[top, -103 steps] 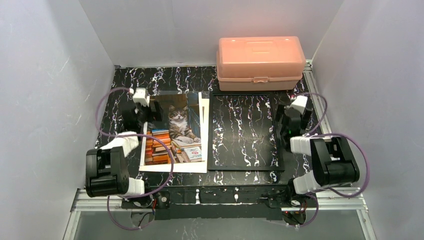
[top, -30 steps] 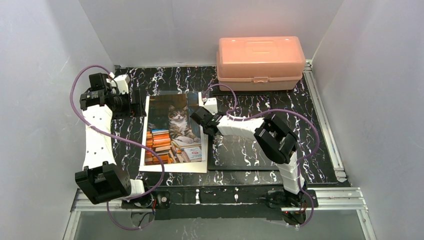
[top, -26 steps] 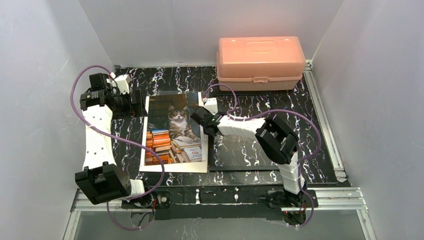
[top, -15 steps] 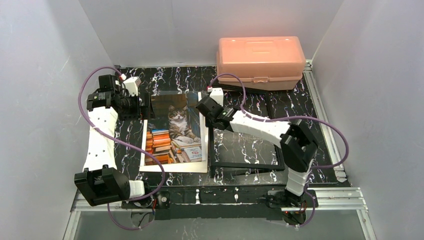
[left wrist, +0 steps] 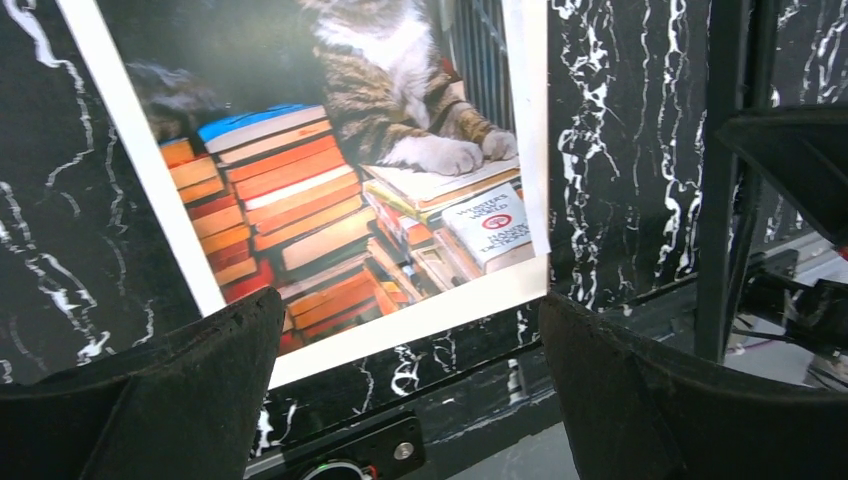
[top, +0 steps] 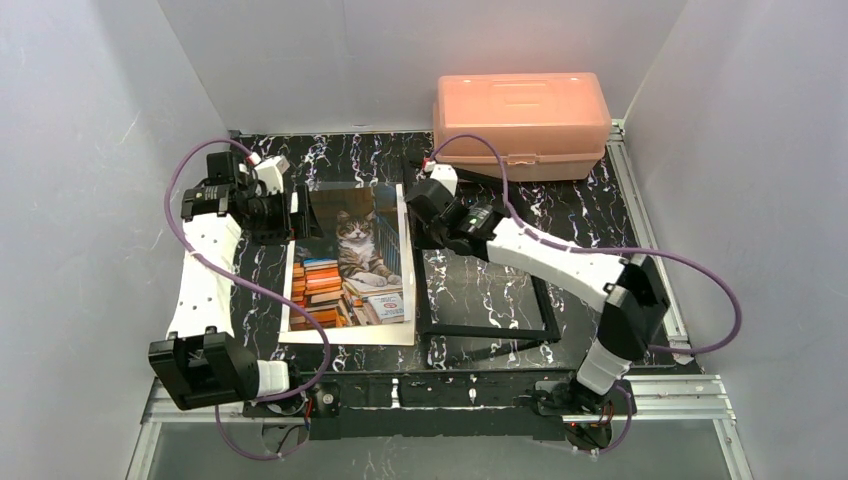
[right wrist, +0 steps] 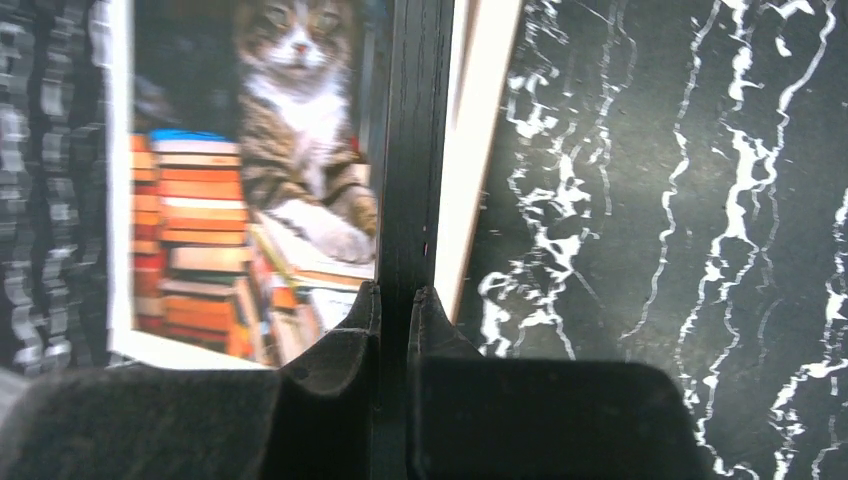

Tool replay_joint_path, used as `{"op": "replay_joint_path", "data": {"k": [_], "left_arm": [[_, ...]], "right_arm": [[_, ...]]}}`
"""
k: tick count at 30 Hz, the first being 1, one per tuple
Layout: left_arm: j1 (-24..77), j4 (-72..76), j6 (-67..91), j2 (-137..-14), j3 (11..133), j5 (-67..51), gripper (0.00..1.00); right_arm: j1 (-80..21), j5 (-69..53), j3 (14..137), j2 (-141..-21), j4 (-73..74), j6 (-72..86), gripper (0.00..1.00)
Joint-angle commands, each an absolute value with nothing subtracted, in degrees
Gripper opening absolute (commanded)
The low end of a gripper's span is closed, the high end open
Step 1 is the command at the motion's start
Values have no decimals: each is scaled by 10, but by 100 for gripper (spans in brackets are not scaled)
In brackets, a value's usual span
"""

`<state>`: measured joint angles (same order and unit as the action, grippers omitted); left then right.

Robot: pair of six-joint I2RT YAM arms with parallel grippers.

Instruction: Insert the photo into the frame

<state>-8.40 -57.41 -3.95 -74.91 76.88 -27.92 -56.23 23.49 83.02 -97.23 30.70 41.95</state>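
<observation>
The photo point(top: 348, 268) lies flat and face up on the black marbled bench point(top: 590, 215), left of the middle, with the cat and stacked books shown and its white border seen on all sides but the far one. The frame point(top: 487, 329) is placed just to the right of the photo, and its left rail runs alongside the photo's right border. In the right wrist view this rail is seen crossing in front of that border, with the cat picture on one side and a pale strip on the other.

The right tool point(top: 424, 228) is pressed together on the frame's left rail near the far left corner, and the thin black edge is pinched between both fingers point(right wrist: 340, 345). That corner appears to be raised a little off the bench, while the near rail is seen low by the bench's near edge. Through the frame's opening the marbled surface is visible.

The left tool point(top: 297, 214) is spread wide at the far left corner of the photo, and nothing is held in it. Its two dark fingers point(left wrist: 165, 400) are seen either side of the print; whether the paper is touched cannot be told.

A pink plastic box point(top: 520, 125) is set at the far right of the bench, well apart from the photo.
</observation>
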Motion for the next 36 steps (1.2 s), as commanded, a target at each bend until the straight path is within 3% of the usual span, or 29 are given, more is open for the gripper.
{"op": "replay_joint_path", "data": {"k": [1, 8, 16, 29, 31, 33, 34, 36], "left_arm": [[-70, -560, -4, -756, 753, -323, 98], [-49, -491, 78, -761, 720, -356, 98], [45, -416, 148, -779, 670, -353, 98], [177, -345, 158, -864, 706, -218, 98], [178, -304, 173, -847, 694, -217, 98], [178, -262, 188, -829, 674, -229, 98], [180, -250, 196, -827, 669, -237, 98], [183, -244, 206, -835, 670, -246, 98]], "right_arm": [[-561, 197, 886, -894, 286, 443, 1], [-562, 161, 916, -849, 251, 483, 1], [-561, 128, 932, -823, 180, 533, 1], [-522, 173, 806, -729, 157, 596, 2], [-517, 171, 812, -739, 196, 582, 19], [-510, 160, 820, -754, 236, 566, 56], [-508, 151, 826, -762, 250, 553, 70], [-506, 156, 854, -788, 310, 516, 83]]}}
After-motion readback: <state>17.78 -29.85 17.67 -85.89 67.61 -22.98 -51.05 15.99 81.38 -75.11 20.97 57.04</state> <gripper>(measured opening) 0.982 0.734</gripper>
